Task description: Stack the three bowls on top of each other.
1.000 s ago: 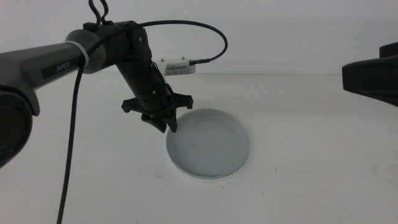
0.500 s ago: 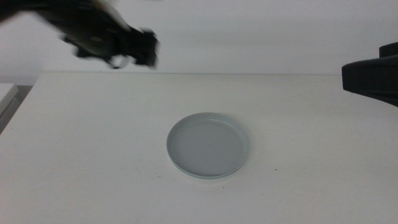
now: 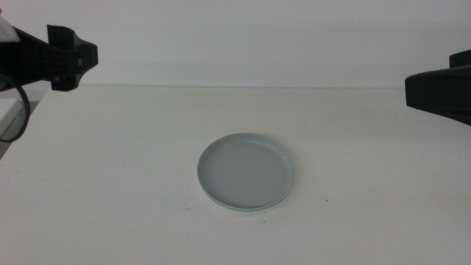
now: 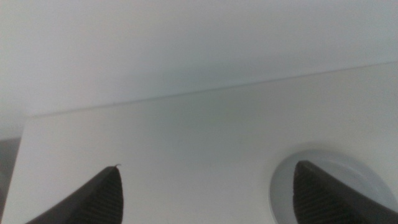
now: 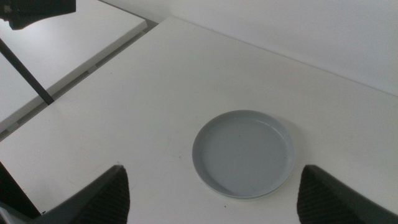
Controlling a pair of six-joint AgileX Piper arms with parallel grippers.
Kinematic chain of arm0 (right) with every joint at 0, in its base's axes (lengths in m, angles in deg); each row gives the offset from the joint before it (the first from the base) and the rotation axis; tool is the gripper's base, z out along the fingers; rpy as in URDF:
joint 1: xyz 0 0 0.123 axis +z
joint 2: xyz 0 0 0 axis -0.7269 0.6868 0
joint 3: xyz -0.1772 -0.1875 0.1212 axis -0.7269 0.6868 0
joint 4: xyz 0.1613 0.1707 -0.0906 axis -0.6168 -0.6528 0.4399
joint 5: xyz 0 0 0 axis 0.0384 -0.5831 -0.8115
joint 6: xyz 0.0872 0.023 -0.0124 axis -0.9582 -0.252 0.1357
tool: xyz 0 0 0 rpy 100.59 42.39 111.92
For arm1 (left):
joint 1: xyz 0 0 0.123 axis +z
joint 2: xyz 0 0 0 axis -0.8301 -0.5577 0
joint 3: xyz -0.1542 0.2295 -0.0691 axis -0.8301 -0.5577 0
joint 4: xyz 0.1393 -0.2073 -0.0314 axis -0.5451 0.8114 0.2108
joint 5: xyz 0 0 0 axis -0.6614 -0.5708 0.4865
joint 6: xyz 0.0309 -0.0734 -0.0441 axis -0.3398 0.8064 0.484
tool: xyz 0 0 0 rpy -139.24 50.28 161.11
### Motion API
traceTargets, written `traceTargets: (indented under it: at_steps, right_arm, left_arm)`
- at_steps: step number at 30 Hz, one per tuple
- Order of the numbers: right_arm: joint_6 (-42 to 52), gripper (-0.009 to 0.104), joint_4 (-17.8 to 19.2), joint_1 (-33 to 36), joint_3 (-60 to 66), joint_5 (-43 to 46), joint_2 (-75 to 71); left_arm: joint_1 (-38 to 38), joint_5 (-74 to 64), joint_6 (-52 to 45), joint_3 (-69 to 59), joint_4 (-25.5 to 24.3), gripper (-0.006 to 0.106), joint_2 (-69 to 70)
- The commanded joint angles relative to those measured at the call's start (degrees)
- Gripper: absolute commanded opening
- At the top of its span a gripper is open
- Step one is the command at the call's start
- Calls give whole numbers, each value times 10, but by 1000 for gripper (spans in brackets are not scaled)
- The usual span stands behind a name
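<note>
The bowls (image 3: 246, 171) sit as one stack in the middle of the white table, a pale grey-blue one on top and a lighter rim showing under its near edge. How many lie beneath I cannot tell. The stack also shows in the right wrist view as bowls (image 5: 244, 152) and partly in the left wrist view as bowls (image 4: 345, 168). My left gripper (image 4: 206, 165) is open and empty, high and far back from the stack; its arm (image 3: 51, 55) is at the upper left. My right gripper (image 5: 212, 168) hangs open and empty, well above the table; its arm (image 3: 441, 92) is at the right edge.
The white table (image 3: 110, 184) ends at a back edge against a pale wall. A lower white surface (image 5: 56, 56) lies beyond the table's left side, with a dark cable crossing it.
My left arm has lifted off the stack's rim and swung away to the upper left. The stack has stayed put. The right arm has not moved.
</note>
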Motion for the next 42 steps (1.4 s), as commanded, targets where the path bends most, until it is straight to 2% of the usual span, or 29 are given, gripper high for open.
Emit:
traceTargets:
  at_steps: [1, 6, 9, 13, 17, 20, 23, 26, 31, 35, 39, 42]
  right_arm:
    - [1, 93, -3, -2, 2, 5, -1]
    - [1, 93, -3, -2, 2, 5, -1]
    - [32, 93, 21, -2, 2, 5, -1]
    - [25, 93, 12, -2, 3, 8, -1]
    - [-15, 93, 104, -18, 73, 188, -38]
    - [-20, 93, 94, -76, 142, 300, -88]
    - [-18, 93, 102, -128, 201, 369, -137]
    - [-21, 93, 137, -157, 245, 395, -174]
    - [-108, 93, 235, -162, 272, 415, -193]
    - [-117, 93, 241, -162, 275, 430, -193]
    - [-149, 93, 276, -162, 275, 437, -193]
    - [-157, 93, 276, -162, 275, 453, -193]
  left_arm:
    - [2, 17, -5, -3, 0, 94, 6]
    - [2, 16, -5, -3, -5, 94, 6]
    - [2, 16, -5, -3, -5, 94, 6]
    - [2, 16, -5, -3, -5, 94, 6]
    - [2, 16, -5, -3, -5, 94, 6]
    - [2, 16, -5, -3, -6, 94, 6]
    - [2, 16, -5, -3, -6, 94, 6]
    - [2, 16, -5, -3, -10, 94, 6]
    - [2, 16, -5, -3, -10, 94, 6]
    - [2, 16, -5, -3, -11, 94, 6]
    - [2, 16, -5, -3, -11, 94, 6]
    - [2, 16, -5, -3, -11, 94, 6]
